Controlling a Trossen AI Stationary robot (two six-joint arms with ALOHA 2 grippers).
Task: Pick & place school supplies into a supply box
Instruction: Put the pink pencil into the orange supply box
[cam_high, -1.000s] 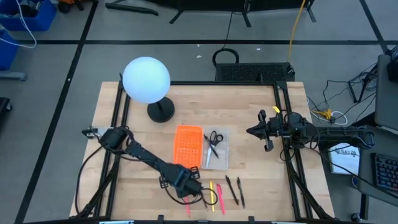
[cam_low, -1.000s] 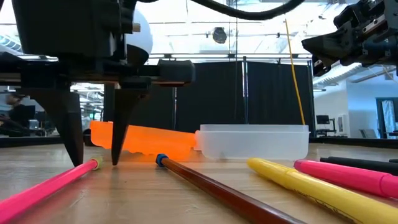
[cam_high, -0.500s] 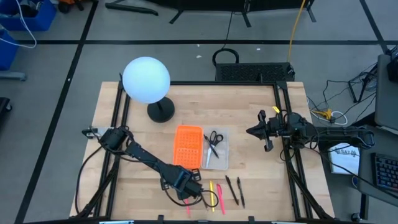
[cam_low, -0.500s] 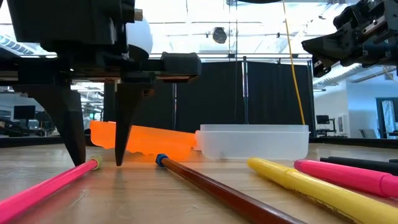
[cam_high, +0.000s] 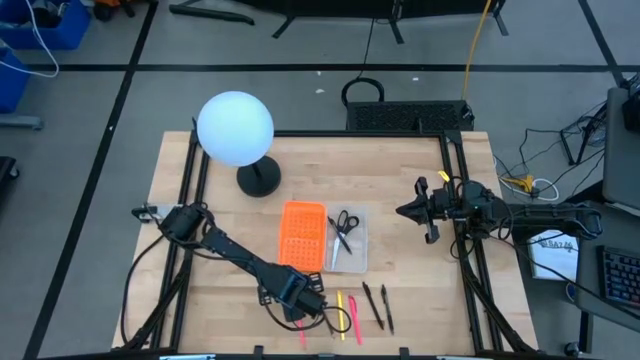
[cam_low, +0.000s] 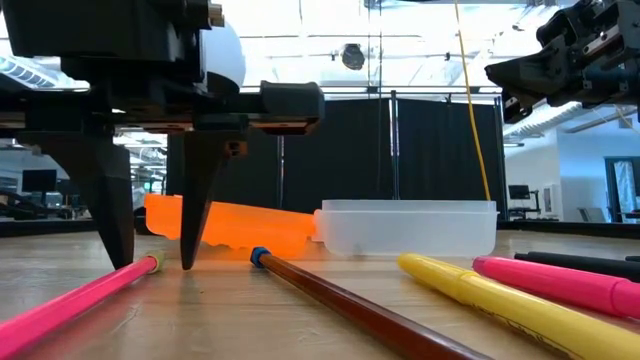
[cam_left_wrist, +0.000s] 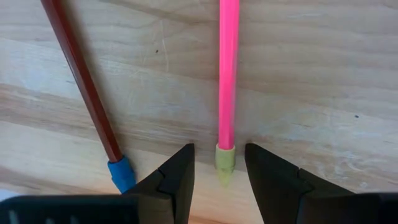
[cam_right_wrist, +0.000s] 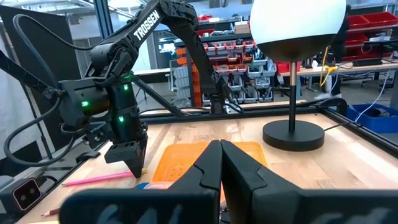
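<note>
From above, my left arm covers my left gripper (cam_high: 308, 312) and the capped ends of the pink pen and the brown pencil, so the contact only reads from the wrist and low views. The scissors (cam_high: 344, 224) lie inside the clear supply box (cam_high: 348, 250), whose orange lid (cam_high: 302, 237) lies flat beside it; in the low view the box wall hides them.

My left gripper stands tips-down on the wood with its fingers (cam_left_wrist: 176, 177) parted, one on each side of the yellow-capped end of the pink pen (cam_left_wrist: 227, 74). Neither finger clearly presses the pen; I cannot tell whether they touch it. The brown pencil (cam_left_wrist: 84, 81) with the blue cap lies just beside, outside the fingers.

My right gripper (cam_high: 408, 211) waits closed and empty, raised over the table's right side.

Since a second ago, my left fingers have shifted only slightly around the pen's cap; the pens, box and right arm have stayed put.
</note>
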